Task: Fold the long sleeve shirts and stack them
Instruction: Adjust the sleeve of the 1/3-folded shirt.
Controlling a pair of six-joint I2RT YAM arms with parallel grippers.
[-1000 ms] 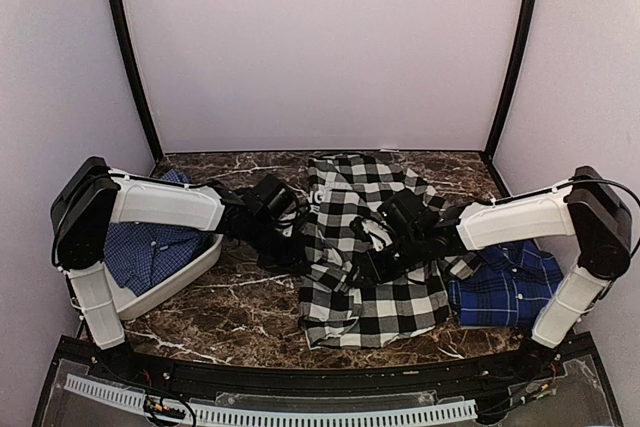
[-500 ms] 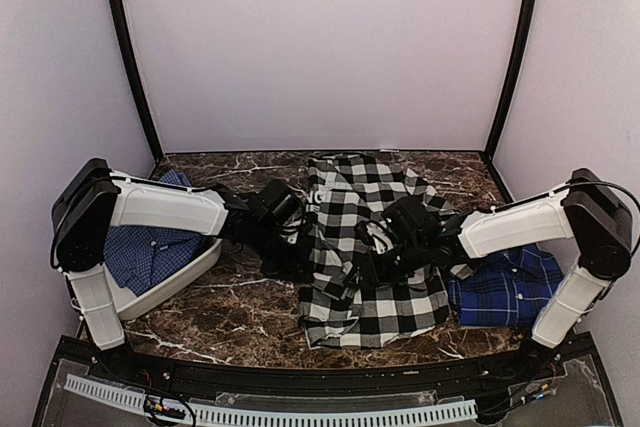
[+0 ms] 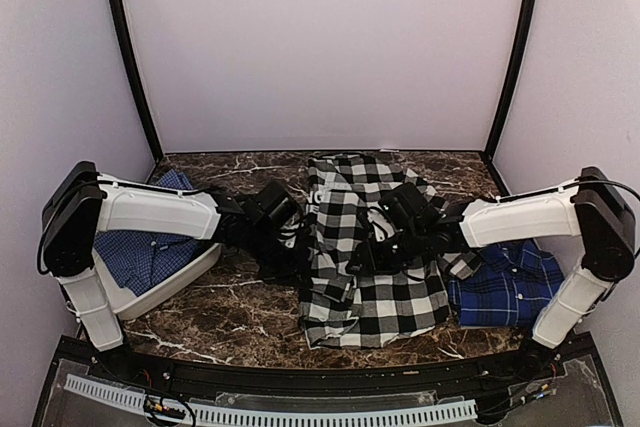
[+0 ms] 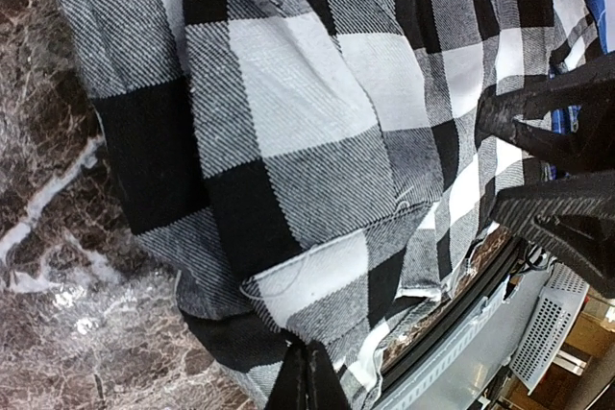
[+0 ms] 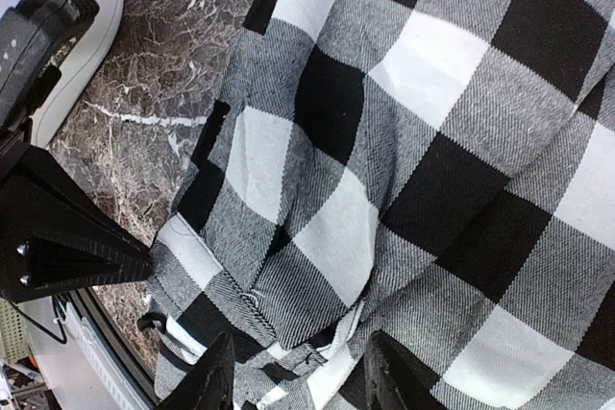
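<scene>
The black-and-white checked shirt (image 3: pixel 372 292) lies rumpled at the table's middle, filling both wrist views (image 4: pixel 317 122) (image 5: pixel 423 141). My left gripper (image 3: pixel 300 255) (image 4: pixel 308 383) is at its left edge, shut on a fold of the hem. My right gripper (image 3: pixel 372 250) (image 5: pixel 300 383) hangs low over the shirt's middle, open, its fingers (image 5: pixel 213 381) straddling bunched cloth. A dark blue plaid shirt (image 3: pixel 508 287) lies folded at the right, partly under my right arm.
A white bin (image 3: pixel 196 269) at the left holds another blue checked shirt (image 3: pixel 150 252). Brown marble tabletop (image 3: pixel 240 297) shows between bin and checked shirt. Black frame posts stand at the back corners; a black rail runs along the near edge.
My left gripper closed on the checked shirt's edge. My right gripper shifted slightly back over the shirt, and its jaws narrowed a little.
</scene>
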